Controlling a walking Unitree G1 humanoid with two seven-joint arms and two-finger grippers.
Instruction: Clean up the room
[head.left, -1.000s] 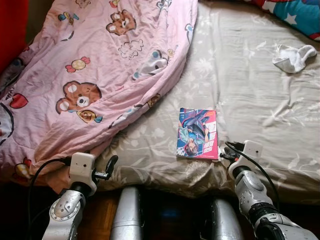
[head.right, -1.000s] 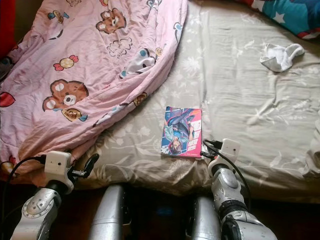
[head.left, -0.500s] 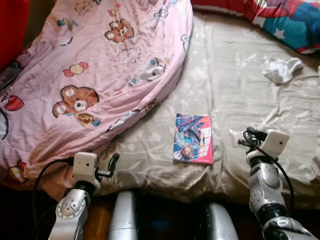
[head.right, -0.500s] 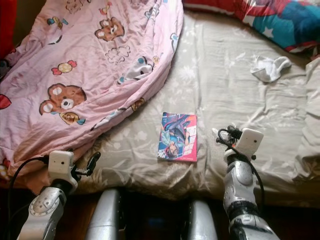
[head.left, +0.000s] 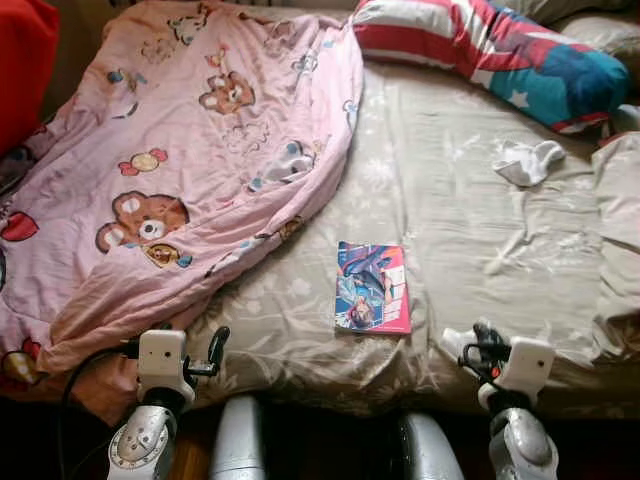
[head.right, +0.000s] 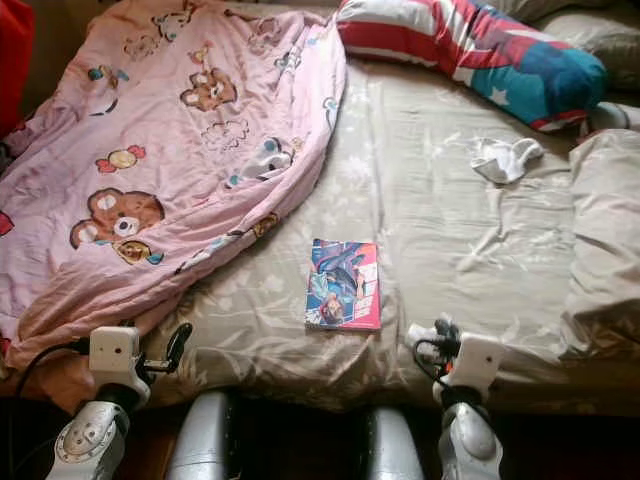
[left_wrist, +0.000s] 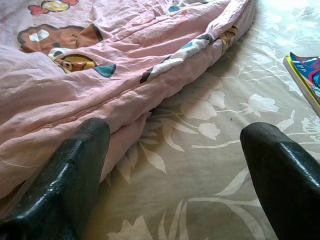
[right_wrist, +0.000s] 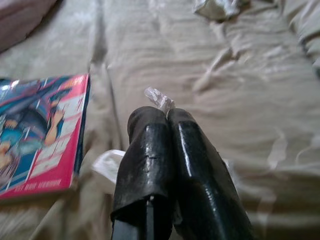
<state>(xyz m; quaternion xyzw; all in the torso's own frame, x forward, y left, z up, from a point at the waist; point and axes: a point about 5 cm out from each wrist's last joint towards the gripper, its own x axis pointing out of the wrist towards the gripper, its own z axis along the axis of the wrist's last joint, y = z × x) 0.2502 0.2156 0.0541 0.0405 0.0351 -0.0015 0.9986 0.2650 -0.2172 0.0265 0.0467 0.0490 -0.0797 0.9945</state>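
A colourful comic book (head.left: 372, 287) lies flat on the beige floral bed sheet (head.left: 450, 200), near the bed's front edge. A white sock (head.left: 528, 160) rests far back on the right. My right gripper (head.left: 470, 342) hovers low at the bed's front edge, to the right of the book, shut on a small white crumpled scrap (right_wrist: 159, 97). My left gripper (left_wrist: 175, 165) stands open at the front left, right beside the hem of the pink teddy-bear blanket (head.left: 180, 150), holding nothing.
A red, white and blue pillow (head.left: 490, 55) lies across the head of the bed. A bunched beige cover (head.left: 620, 200) is heaped at the right edge. Something red (head.left: 25, 50) stands at the far left.
The camera has lifted, bringing the pillow into view. My right gripper left the book's lower right corner, moved right with a white scrap in it, and now sits higher. The left gripper stayed put.
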